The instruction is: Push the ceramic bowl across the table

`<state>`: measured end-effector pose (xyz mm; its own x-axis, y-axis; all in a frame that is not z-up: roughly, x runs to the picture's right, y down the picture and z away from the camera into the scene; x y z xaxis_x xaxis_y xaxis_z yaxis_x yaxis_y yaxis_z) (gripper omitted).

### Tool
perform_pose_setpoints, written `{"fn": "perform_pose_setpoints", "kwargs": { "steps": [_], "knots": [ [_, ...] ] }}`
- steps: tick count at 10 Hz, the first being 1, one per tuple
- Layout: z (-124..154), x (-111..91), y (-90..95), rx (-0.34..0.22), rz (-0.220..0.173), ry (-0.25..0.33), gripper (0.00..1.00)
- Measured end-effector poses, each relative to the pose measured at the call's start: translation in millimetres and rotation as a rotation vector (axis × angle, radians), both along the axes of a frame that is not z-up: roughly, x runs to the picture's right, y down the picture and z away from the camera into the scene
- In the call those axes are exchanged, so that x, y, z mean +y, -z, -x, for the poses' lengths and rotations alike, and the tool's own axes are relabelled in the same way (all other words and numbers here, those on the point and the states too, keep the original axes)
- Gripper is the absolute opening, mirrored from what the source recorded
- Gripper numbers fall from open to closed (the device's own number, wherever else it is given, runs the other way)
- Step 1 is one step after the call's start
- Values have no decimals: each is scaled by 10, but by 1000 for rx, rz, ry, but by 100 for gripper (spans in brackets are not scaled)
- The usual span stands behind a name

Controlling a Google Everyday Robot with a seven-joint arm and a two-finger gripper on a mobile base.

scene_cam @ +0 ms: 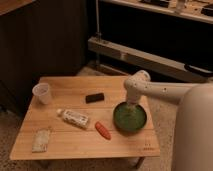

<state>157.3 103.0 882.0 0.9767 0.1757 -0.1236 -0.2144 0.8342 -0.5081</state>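
Note:
The green ceramic bowl (130, 118) sits on the right part of the light wooden table (75, 140), near its right edge. My white arm reaches in from the right and bends down over the bowl. My gripper (132, 106) hangs at the bowl's far rim, its tip at or just inside the rim.
A translucent plastic cup (42, 92) stands at the table's left back. A small black object (94, 97) lies in the middle. A white bottle (74, 117) and an orange carrot-like item (103, 130) lie left of the bowl. A pale packet (41, 140) lies front left. Shelving stands behind.

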Motion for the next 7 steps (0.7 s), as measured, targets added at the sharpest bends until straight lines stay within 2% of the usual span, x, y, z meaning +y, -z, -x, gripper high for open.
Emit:
{"fn": "perform_pose_setpoints", "kwargs": {
  "steps": [1,3,5,7],
  "knots": [
    [14,-33,-23,-2,-3,0,2],
    [221,-90,-86,-20,-2,1,2],
    [166,-68,-93,-15,3,3,2],
    [116,-129,-135,-31,-8,17,2]
  ]
}}
